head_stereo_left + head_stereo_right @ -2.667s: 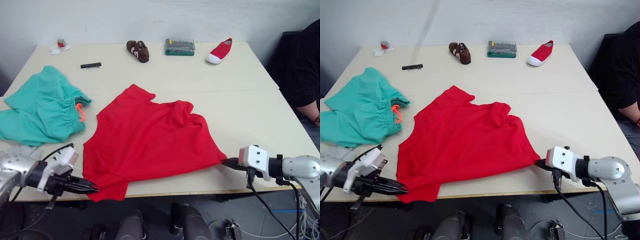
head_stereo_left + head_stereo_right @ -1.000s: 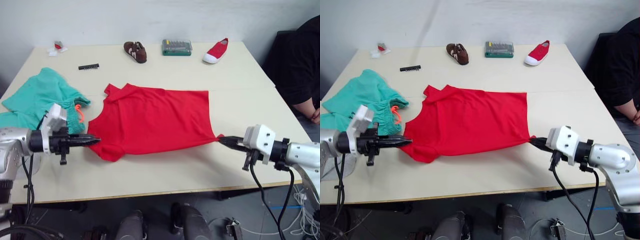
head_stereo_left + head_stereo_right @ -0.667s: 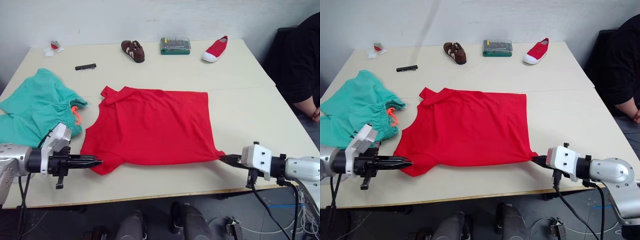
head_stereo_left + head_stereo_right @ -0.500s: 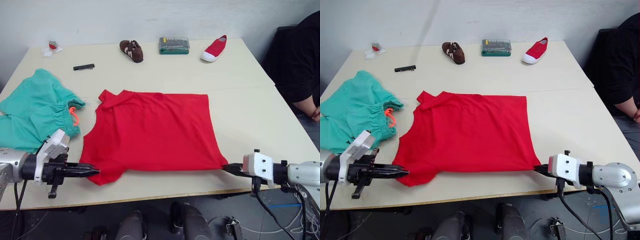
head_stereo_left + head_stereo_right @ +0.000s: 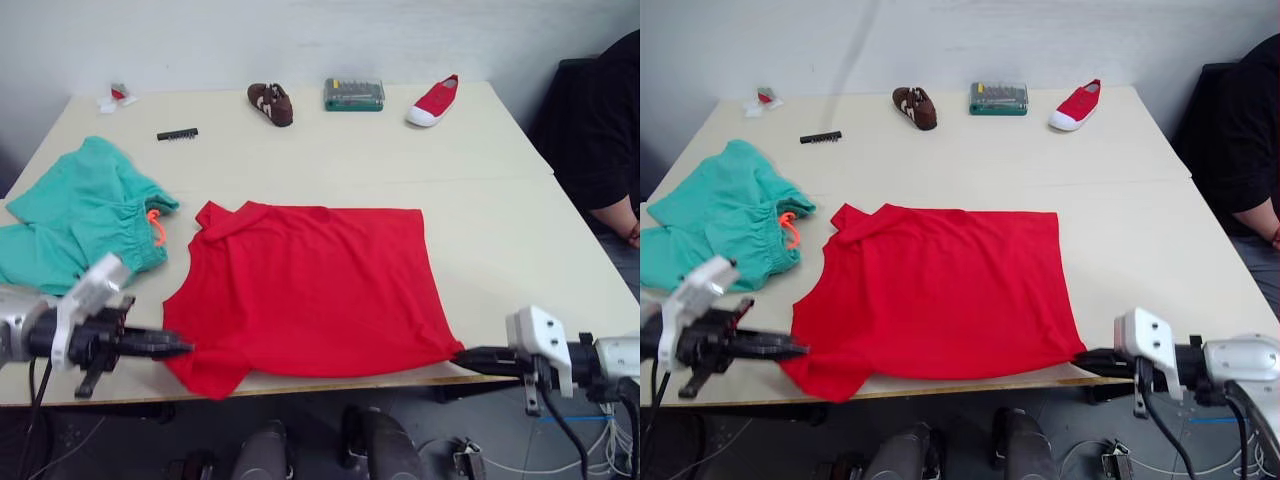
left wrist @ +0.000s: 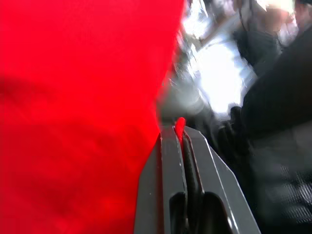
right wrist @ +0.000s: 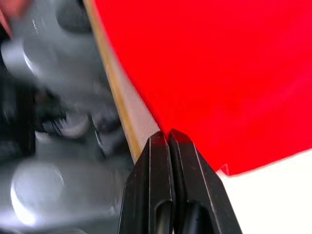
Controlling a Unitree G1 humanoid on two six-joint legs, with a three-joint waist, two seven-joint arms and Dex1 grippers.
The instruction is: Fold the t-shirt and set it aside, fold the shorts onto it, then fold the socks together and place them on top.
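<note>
Our left jaws [image 5: 178,346] are pinched on one near corner of the t-shirt [image 5: 310,300], and our right jaws [image 5: 462,358] are pinched on the other, so the shirt lies flat between them and away from us on the bench [image 5: 480,200]. We think the next fold goes forward. The clear green box [image 5: 354,94] far past our jaws holds small things we cannot make out.

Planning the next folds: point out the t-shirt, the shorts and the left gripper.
t-shirt [image 5: 310,290]: left eye view, middle of its body.
shorts [image 5: 85,205]: left eye view, upper leg cloth.
left gripper [image 5: 182,346]: left eye view, fingertips at the shirt's edge.
</note>
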